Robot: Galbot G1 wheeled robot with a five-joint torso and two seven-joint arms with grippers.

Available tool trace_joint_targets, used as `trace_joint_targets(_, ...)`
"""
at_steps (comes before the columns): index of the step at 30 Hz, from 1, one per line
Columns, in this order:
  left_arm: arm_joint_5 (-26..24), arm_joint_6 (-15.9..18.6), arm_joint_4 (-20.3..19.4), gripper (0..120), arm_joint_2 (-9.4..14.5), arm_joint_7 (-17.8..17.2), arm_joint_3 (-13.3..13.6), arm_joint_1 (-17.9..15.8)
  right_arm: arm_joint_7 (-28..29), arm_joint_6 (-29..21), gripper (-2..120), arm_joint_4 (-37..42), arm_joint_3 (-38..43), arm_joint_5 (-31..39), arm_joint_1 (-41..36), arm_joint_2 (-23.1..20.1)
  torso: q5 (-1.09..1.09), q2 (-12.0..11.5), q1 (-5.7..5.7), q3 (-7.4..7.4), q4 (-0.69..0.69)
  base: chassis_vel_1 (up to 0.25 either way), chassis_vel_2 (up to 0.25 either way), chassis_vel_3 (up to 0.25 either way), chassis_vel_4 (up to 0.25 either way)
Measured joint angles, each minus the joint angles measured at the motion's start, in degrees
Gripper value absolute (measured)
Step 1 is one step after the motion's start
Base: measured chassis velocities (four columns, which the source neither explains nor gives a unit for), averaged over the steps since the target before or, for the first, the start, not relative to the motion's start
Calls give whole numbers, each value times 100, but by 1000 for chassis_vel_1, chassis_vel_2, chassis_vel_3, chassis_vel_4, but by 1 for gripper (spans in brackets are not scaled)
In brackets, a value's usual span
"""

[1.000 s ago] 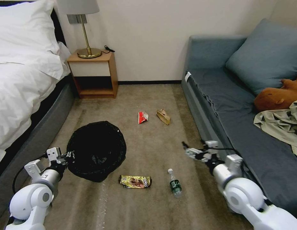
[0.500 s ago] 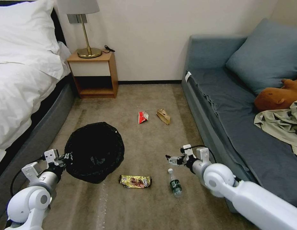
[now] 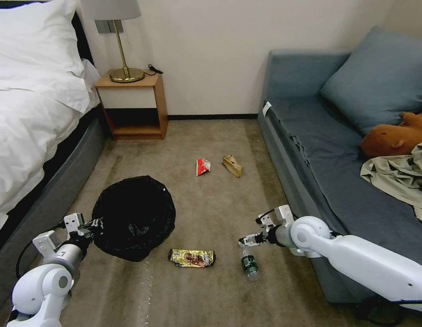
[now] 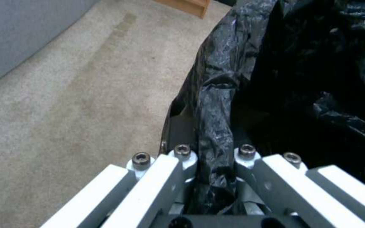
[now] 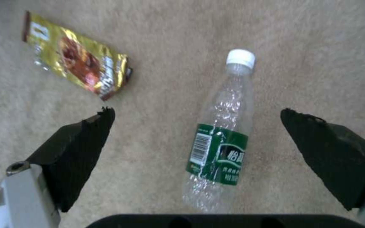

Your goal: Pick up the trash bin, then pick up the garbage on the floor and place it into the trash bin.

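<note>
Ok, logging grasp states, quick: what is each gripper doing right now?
Left gripper: shut on the black-bagged white trash bin's rim.
Right gripper: open over the clear green-labelled bottle.

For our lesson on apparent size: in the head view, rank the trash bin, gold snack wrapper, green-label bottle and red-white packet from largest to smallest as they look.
1. Trash bin, by far the largest.
2. Gold snack wrapper.
3. Green-label bottle, close to the wrapper, so that order is unsure.
4. Red-white packet, though it lies farther from the camera.
</note>
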Motion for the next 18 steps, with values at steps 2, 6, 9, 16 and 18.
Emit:
trace_joint_targets(2,-5,-17,55,4,40,24,-7,-2,-202,-15,100,-309,-222,-59,154,139,-1,0,0,0,0,0,0,0,0)
trace_joint_targets(6,-8,-59,140,4,76,77,-16,-1,-436,-46,100,-712,-448,-130,326,368,-1,-1,0,0,0,0,0,0,0)
trace_joint_targets(9,-12,-129,280,4,127,150,-21,10,-866,-34,100,-1206,-756,-410,498,602,-1,0,0,-1,0,0,0,0,0)
trace_joint_targets(16,-12,-183,374,4,150,198,-17,11,-999,-9,100,-1610,-807,-595,441,760,-2,0,0,0,1,0,0,0,0)
trace_joint_targets(18,-14,-196,389,4,173,213,-18,10,-1072,-1,100,-1835,-797,-683,358,823,-1,0,0,0,0,0,0,0,0)
